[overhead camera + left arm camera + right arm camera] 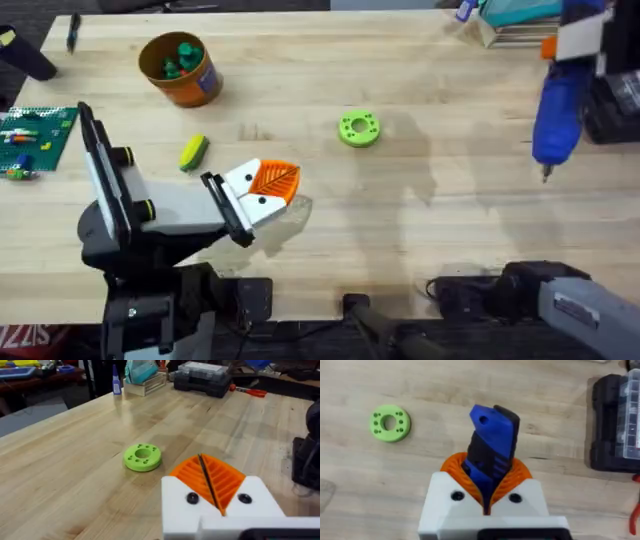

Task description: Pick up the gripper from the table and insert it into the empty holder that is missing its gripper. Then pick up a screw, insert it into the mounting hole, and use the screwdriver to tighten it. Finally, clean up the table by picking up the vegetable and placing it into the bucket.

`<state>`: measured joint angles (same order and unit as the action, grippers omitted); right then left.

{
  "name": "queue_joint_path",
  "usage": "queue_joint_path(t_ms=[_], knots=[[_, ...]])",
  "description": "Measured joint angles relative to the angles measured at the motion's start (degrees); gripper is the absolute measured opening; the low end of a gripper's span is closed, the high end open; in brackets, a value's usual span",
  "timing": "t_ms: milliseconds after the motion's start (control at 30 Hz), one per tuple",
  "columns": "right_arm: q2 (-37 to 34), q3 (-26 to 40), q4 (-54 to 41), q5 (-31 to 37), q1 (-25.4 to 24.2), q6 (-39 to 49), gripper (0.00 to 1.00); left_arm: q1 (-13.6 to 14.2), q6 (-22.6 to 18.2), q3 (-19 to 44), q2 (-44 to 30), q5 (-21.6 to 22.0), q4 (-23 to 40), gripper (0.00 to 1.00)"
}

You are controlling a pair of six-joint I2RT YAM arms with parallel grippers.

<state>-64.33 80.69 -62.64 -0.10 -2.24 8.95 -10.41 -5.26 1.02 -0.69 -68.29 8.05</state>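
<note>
My left gripper (275, 181) hovers low over the table's middle left, shut, with nothing between its pads. In the left wrist view (210, 479) both white holders (182, 505) carry orange ribbed gripper tips, each with a dark screw head (192, 498). My right gripper (570, 40) is raised at the far right, shut on the blue screwdriver (558, 105), whose bit points down. The right wrist view shows the screwdriver (492, 440) clamped between the orange pads (487, 485). The yellow vegetable (193, 152) lies on the table left of my left gripper. The orange bucket (180, 68) stands behind it, holding dark green pieces.
A green ring-shaped disc (359, 128) lies mid-table, ahead of the left gripper (142, 456). A green brick plate (35, 138) sits at the left edge. A black parts case (205, 377) and a teal box (520, 12) stand at the far right.
</note>
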Motion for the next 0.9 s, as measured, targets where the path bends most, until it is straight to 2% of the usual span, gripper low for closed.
queue_joint_path(t_ms=[267,400,567,900], knots=[[18.44,-17.50,15.98,-5.76,-0.02,-3.40,0.028,0.00,0.01,0.00,0.01,0.02,0.00,0.002],[23.91,-25.26,24.23,-11.31,-0.02,-5.27,0.028,0.00,0.02,0.00,0.01,0.04,0.00,0.002],[24.30,-29.73,32.04,-20.78,-0.02,-6.24,0.028,0.00,0.02,0.00,0.00,0.15,-0.02,0.002],[16.87,-29.95,51.46,-43.48,0.00,-6.99,0.028,0.00,0.00,0.00,0.00,0.20,-0.02,0.002]])
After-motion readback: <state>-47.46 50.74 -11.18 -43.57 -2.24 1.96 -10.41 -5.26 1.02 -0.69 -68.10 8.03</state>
